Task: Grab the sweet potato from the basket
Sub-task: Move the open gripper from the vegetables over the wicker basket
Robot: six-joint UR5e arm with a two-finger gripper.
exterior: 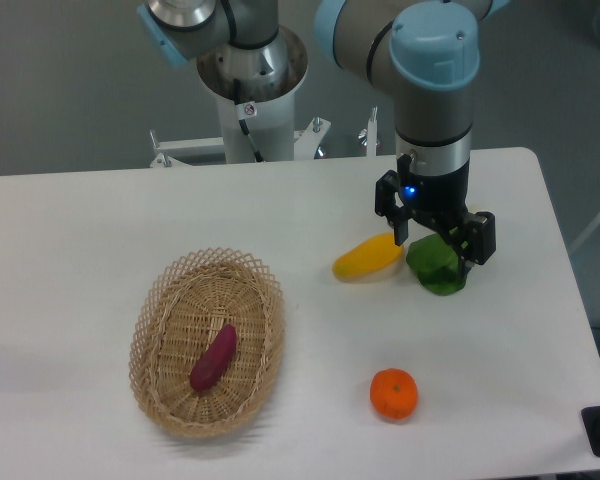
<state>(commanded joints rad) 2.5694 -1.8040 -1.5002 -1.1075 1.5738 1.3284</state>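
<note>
A dark reddish-purple sweet potato [213,358] lies inside the oval wicker basket [156,310] at the table's front left. My gripper [437,240] hangs far to the right of the basket, above a green vegetable [436,266] and beside a yellow fruit [368,257]. Its fingers point down and stand apart, with nothing held between them.
A round orange [393,393] sits near the front edge, right of the basket. The robot's white base column [252,90] rises behind the table. The table's right edge runs close to the gripper.
</note>
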